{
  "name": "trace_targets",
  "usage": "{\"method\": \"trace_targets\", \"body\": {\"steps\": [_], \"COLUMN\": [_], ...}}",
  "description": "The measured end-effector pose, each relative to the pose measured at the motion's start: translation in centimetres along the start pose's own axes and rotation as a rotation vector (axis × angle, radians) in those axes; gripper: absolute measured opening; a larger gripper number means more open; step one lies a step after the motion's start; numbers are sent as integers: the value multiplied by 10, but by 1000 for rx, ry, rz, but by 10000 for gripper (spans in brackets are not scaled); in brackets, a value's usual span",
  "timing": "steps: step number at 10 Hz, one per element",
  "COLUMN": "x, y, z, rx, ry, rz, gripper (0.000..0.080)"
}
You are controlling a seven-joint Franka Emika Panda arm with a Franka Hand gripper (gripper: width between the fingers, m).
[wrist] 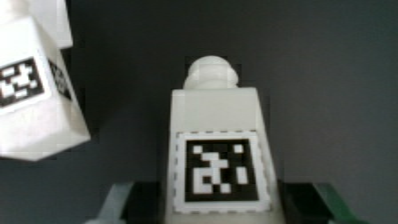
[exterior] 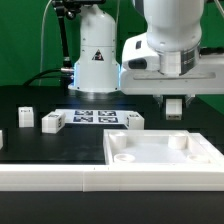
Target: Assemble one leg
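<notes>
In the wrist view a white oblong leg (wrist: 217,140) with a black-and-white tag sits between my two fingers (wrist: 128,203). Its rounded peg end points away from the gripper (wrist: 217,205), which is shut on it. A second tagged leg (wrist: 36,85) lies beside it on the black table. In the exterior view the gripper (exterior: 175,106) hangs above the table behind the large white square piece (exterior: 160,152), with the held leg (exterior: 175,104) in view between the fingers. More legs lie at the exterior view's left (exterior: 25,117) (exterior: 52,122) and middle (exterior: 135,120).
The marker board (exterior: 95,117) lies flat at mid-table in front of the robot base (exterior: 95,60). A white bar (exterior: 50,180) runs along the front edge at the exterior view's left.
</notes>
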State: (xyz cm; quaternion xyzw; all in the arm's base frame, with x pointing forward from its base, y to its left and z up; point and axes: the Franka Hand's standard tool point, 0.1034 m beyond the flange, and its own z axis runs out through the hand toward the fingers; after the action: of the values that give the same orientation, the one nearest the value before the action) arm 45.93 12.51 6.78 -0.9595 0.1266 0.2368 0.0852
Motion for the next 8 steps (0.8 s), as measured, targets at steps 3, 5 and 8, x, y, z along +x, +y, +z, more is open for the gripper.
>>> {"method": "trace_targets", "body": {"steps": [3, 5, 8], "x": [-3, 8, 12], "y": [-2, -7, -11], "z": [-27, -47, -45], "rx": [21, 43, 58], "ry": [180, 277, 466], "rz": [-15, -4, -19], "gripper": [290, 290, 290]}}
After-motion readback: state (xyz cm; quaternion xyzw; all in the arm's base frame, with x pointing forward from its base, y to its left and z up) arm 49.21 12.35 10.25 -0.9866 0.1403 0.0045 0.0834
